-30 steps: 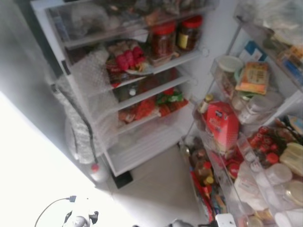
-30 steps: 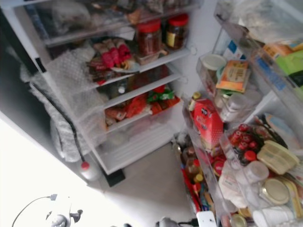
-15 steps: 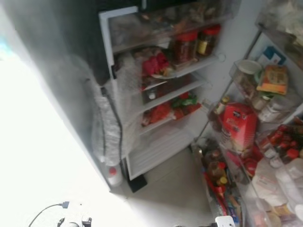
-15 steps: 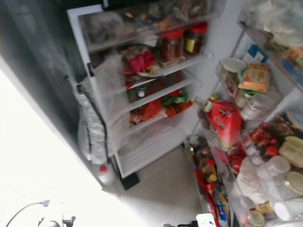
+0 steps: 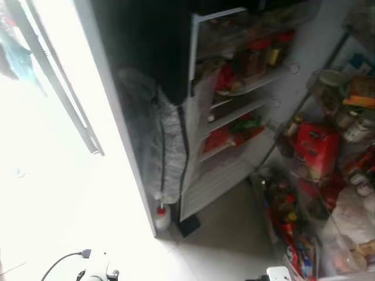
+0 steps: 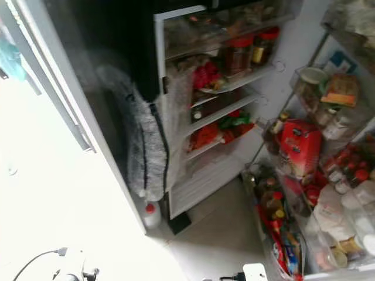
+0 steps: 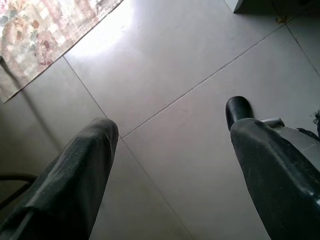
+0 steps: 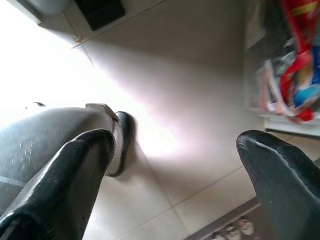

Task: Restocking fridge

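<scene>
- Pale tiled floor (image 6: 222, 234) underfoot, glaring daylight washing out everything to the left of the tall open white fridge (image 6: 205, 111).
- That fridge stands ahead with its shelves packed: two red-lidded glass jars (image 6: 249, 50) up high, red and green packets (image 6: 220, 126) lower down, and the bottom white shelf (image 6: 205, 178) looks the barest.
- To the right of the fridge body its door racks (image 5: 328, 193) swing out, crammed, with a red carton (image 6: 300, 147) in the middle row.
- A white red-capped bottle (image 6: 150, 214) sits on the floor at the fridge's lower left corner, beside a grey quilted cover (image 6: 143, 146).
- Left gripper (image 7: 170, 150) hangs low over the tiles, fingers spread wide, nothing held.
- Right gripper (image 8: 175, 165) hangs likewise, fingers well apart, empty.
- My read: the robot is moving about with nothing in either gripper, so the stock looks yet to be fetched. Best to steady the blurred view and steer clear of the door racks.
</scene>
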You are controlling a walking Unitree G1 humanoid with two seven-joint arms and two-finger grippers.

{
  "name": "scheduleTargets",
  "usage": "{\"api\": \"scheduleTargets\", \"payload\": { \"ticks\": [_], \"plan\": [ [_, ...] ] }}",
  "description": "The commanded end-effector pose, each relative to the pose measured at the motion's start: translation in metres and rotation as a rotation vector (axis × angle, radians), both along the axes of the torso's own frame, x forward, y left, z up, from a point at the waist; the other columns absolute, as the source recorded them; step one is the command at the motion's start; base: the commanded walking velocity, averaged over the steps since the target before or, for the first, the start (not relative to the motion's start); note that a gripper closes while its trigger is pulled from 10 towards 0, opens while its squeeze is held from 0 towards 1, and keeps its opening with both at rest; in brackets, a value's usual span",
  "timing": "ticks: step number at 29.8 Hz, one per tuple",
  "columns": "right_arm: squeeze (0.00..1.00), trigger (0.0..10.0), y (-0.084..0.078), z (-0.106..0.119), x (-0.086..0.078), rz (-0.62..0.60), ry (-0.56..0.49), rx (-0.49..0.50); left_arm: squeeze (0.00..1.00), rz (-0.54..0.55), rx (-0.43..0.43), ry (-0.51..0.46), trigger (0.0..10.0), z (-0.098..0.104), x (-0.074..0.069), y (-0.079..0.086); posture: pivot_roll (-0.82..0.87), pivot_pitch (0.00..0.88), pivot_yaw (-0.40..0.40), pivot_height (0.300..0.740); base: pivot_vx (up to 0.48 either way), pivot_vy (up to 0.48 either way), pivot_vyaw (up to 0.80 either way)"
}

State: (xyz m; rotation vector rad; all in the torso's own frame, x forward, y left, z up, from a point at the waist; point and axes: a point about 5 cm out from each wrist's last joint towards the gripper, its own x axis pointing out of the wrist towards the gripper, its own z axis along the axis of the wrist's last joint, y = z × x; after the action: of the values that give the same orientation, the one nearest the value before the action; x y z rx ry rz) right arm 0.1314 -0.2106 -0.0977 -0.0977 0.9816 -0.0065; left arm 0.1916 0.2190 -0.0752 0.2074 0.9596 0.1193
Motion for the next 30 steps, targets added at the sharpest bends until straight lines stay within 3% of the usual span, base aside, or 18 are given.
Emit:
{"api": "scheduleTargets", "payload": {
  "ticks": [1,15,30],
  "plan": [
    [0.0,10.0,0.001,-0.004,-0.01,-0.015,0.034,0.009,0.0,-0.017,0.013,0.04,10.0,-0.005,-0.009,-0.001,-0.22,0.149,-0.001,0.74,0.0,0.0,0.0],
    [0.0,10.0,0.001,-0.004,-0.01,-0.02,0.038,0.011,0.0,-0.028,0.015,0.059,10.0,-0.008,-0.018,0.002,-0.22,0.154,0.0,0.74,0.0,0.0,-0.63],
    [0.0,10.0,0.002,-0.004,-0.01,-0.022,0.035,0.013,0.0,-0.032,0.013,0.006,10.0,0.001,0.008,-0.017,-0.22,0.154,0.003,0.74,0.0,0.0,-0.75]
  ]
}}
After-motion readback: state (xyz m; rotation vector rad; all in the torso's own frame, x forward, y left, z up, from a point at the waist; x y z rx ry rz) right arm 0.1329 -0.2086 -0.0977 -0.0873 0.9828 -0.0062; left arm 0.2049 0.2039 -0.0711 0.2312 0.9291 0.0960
